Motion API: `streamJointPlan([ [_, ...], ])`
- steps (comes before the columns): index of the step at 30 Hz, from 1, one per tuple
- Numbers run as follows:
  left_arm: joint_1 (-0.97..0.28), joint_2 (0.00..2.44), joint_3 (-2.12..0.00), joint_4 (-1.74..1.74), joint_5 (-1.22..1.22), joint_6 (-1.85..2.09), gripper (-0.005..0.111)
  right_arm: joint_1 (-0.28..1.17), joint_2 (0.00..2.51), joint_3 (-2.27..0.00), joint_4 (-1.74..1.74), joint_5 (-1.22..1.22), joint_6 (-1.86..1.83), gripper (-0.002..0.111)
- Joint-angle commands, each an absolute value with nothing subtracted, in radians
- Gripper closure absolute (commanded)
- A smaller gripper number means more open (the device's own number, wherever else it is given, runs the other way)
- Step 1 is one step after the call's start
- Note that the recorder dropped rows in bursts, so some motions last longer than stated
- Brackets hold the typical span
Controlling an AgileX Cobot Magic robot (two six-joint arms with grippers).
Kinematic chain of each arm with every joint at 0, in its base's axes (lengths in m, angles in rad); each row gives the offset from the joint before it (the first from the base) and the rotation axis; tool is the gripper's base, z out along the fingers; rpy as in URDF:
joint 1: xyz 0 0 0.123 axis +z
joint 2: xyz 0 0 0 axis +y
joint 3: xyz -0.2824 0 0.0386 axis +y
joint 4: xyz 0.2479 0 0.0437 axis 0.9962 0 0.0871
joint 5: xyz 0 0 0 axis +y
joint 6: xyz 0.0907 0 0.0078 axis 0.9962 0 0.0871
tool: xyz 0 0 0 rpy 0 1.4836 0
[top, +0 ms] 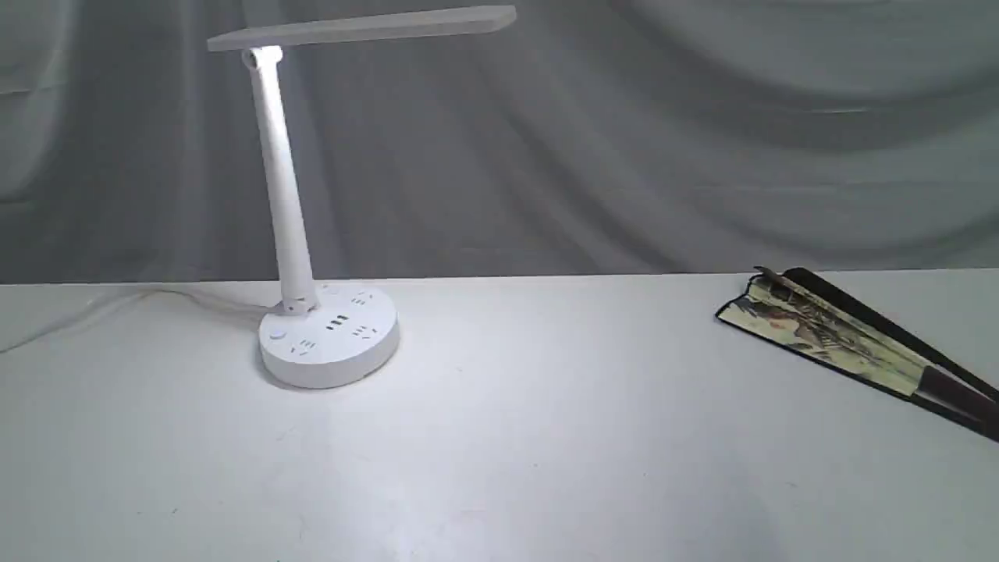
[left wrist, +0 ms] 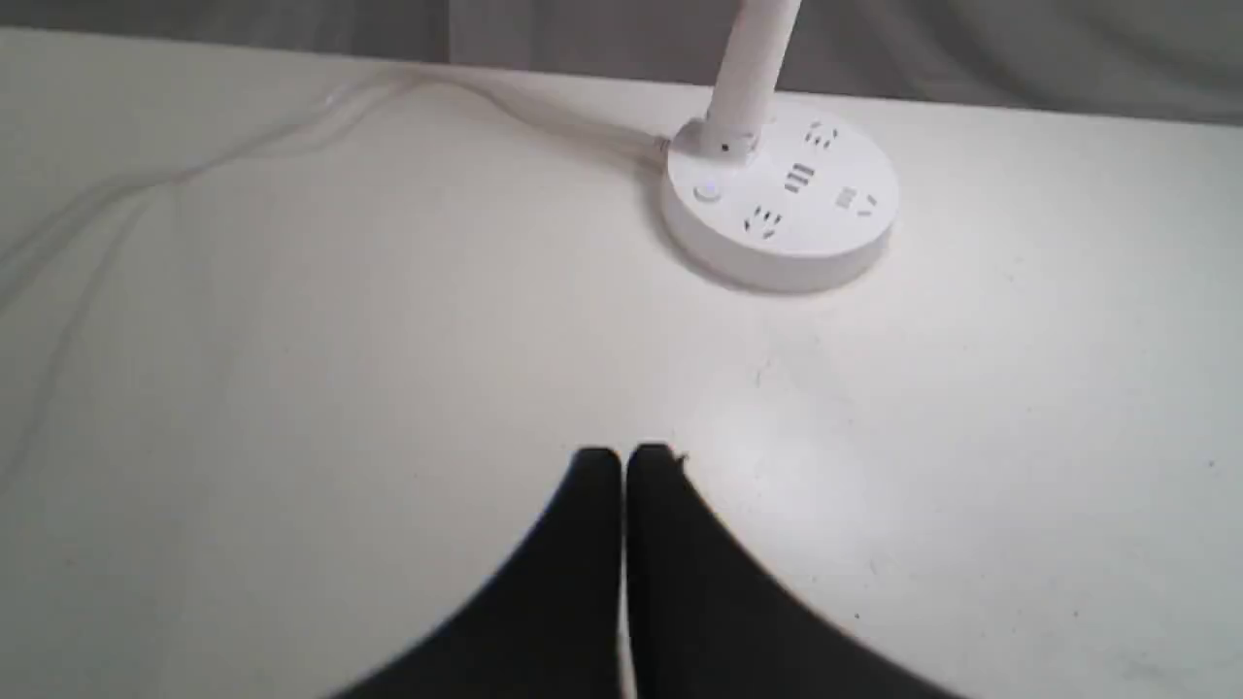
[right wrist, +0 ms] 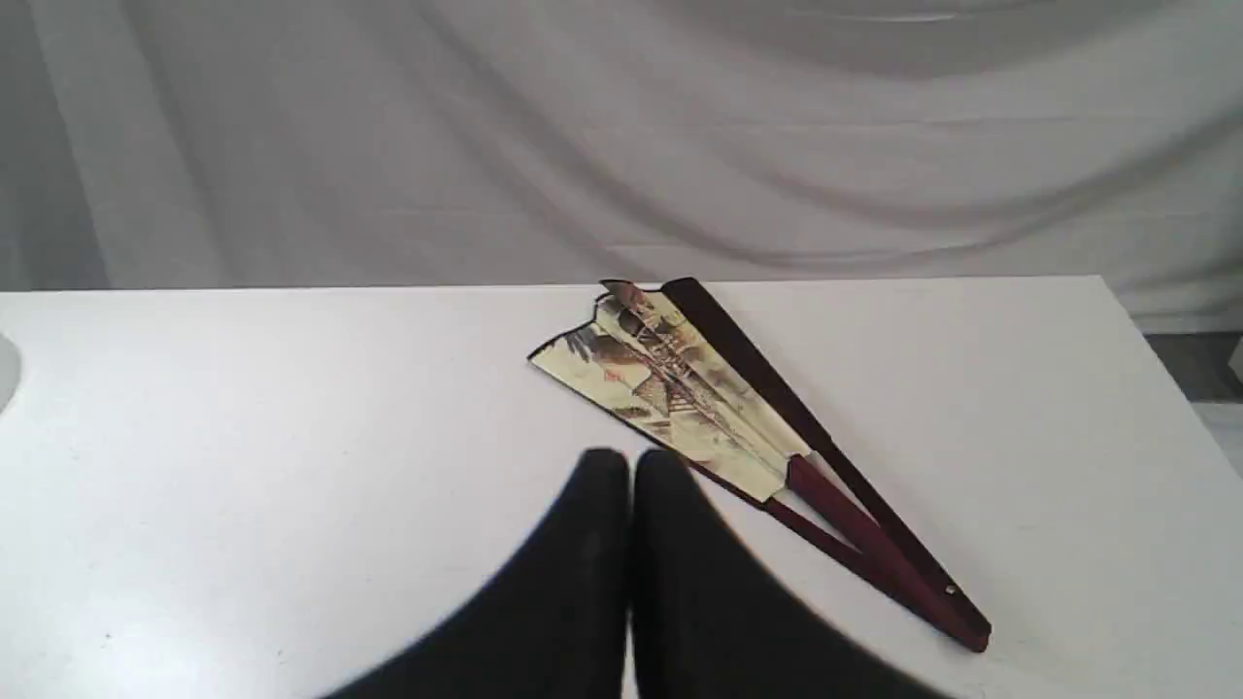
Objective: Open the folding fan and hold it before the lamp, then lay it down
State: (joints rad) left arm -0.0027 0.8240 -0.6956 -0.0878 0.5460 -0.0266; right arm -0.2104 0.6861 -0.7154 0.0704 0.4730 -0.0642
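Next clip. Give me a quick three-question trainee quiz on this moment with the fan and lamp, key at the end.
1. True or false: the fan is held up before the lamp.
2. The left tool is: A) wide open, B) shut on nothing, C) shut on the fan.
3. Which wrist view shows the fan?
Key: 1 false, it lies on the table, only partly open. 2 B. 3 the right.

lamp (top: 290, 218): white | fan (top: 839, 339): cream painted leaf, maroon ribs | table (top: 546, 437): white
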Motion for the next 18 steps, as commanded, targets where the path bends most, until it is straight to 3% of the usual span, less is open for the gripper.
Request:
streamJointPlan([
  [1,0.0,0.912,-0.701,-0.097,0.513,-0.022,0.107,-0.208,0.743,-0.72,0.079,0.438,-0.065,0.108],
  [18,0.0,1.19,-0.802,-0.154,0.528,0.063,0.107,-0.208,1.1,-0.831,0.09,0.509,-0.081,0.108],
])
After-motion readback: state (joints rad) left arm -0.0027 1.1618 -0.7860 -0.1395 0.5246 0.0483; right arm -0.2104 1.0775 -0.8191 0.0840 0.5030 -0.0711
